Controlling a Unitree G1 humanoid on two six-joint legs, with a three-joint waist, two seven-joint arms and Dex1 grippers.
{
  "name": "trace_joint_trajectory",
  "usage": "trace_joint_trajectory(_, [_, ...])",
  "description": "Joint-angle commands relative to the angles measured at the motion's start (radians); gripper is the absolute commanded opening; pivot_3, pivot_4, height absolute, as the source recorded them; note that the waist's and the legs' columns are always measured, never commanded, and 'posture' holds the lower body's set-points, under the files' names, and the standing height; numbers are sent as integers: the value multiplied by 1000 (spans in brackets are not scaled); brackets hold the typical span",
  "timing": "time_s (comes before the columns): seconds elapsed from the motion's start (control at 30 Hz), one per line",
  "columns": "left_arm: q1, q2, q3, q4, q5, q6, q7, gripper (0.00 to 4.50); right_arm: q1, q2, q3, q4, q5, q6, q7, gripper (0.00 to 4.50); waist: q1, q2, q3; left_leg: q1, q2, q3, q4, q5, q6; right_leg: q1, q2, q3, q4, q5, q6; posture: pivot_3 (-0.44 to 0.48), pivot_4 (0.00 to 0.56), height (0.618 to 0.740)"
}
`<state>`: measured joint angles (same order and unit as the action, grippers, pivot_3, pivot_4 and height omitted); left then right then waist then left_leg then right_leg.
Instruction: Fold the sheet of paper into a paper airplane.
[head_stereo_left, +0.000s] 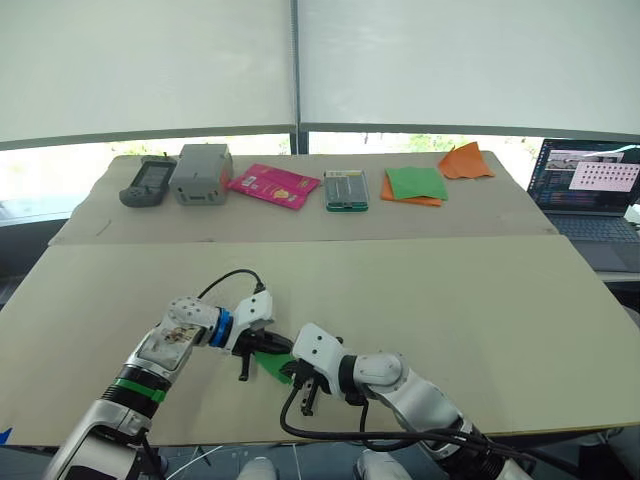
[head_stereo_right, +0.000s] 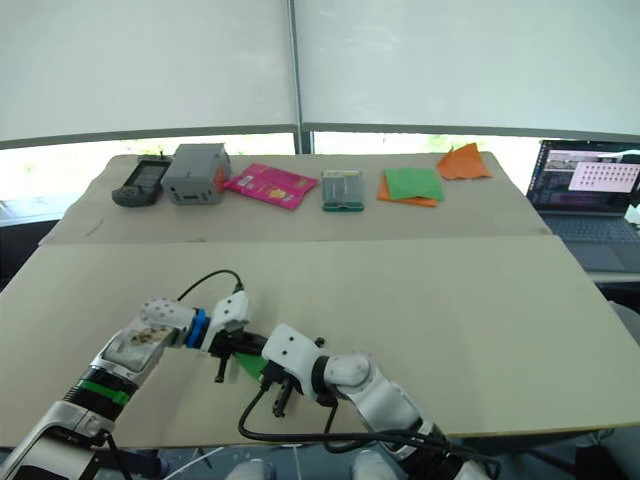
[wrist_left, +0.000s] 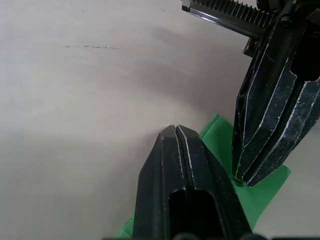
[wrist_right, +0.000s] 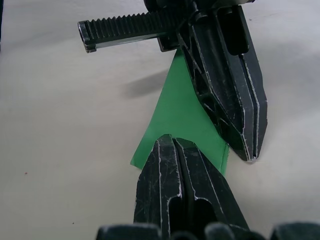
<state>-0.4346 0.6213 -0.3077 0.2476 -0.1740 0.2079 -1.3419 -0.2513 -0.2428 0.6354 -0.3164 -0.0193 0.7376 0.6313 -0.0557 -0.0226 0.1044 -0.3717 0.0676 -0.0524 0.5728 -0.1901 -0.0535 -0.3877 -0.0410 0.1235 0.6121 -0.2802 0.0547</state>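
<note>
Left gripper (wrist_left: 175, 131): its two black ridged fingers are pressed together with no gap; the tips reach just past the edge of the green paper, and no paper shows between them.
Right gripper (wrist_right: 170, 139): fingers likewise pressed flat against each other, tips at the paper's edge; whether they press it down I cannot tell.
Grippers together: they meet over the paper, tip near tip, the left one coming from the robot's left and the right one from its right.
Paper (wrist_right: 177, 115): bright green, thin and matte, folded into a narrow pointed wedge lying flat on the near table, under and between the two grippers.
Hidden: much of the paper is covered by the fingers; in the head views only a small green patch (head_stereo_left: 272, 364) shows between the wrists, so its creases and full outline are hard to make out.
Near table (head_stereo_left: 450, 300): pale beige board, smooth, with a faint scuff mark in the left wrist view.
Far table (head_stereo_left: 300, 220): same beige, beyond the paper, carrying a row of things.
Row beyond the paper, robot's left to right: dark handheld device (head_stereo_left: 148, 181), grey box (head_stereo_left: 202, 173), pink packet (head_stereo_left: 273, 185), clear green-edged case (head_stereo_left: 346, 189), green-and-orange stack (head_stereo_left: 415, 185), orange pointed piece (head_stereo_left: 466, 161).
Laptop (head_stereo_left: 590, 195): open, screen lit, to the right of the far table, cut off by the frame edge.
</note>
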Motion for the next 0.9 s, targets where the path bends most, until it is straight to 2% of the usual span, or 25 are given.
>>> trace_joint_trajectory(0.03, [9, 9, -26, -3, 21, -45, -43, 0, 33, -26, 13, 80, -25, 106, -36, 47, 0, 0, 0, 0, 0, 0, 0, 0, 0, 0, 0, 0, 0, 0, 0, 0, 150, 740])
trace_joint_trajectory(0.2, [11, 39, -27, -5, 43, -73, -73, 0, 28, -25, 13, 84, -22, 111, -42, 47, 0, 0, 0, 0, 0, 0, 0, 0, 0, 0, 0, 0, 0, 0, 0, 0, 150, 740])
trace_joint_trajectory(0.5, [2, 35, -42, 89, 129, -136, 16, 0, 19, -28, 15, 80, -16, 110, -45, 47, 1, 1, -1, 1, 0, 0, 0, -1, -1, 0, 0, 0, 0, 0, 0, 0, 150, 740])
trace_joint_trajectory(0.9, [42, 92, -24, 132, 136, -161, 19, 0, 34, -47, 9, 57, -11, 121, -46, 47, -2, 4, -4, 1, 0, 0, 0, -1, -1, 1, 0, 0, 0, 0, 0, 0, 150, 740])
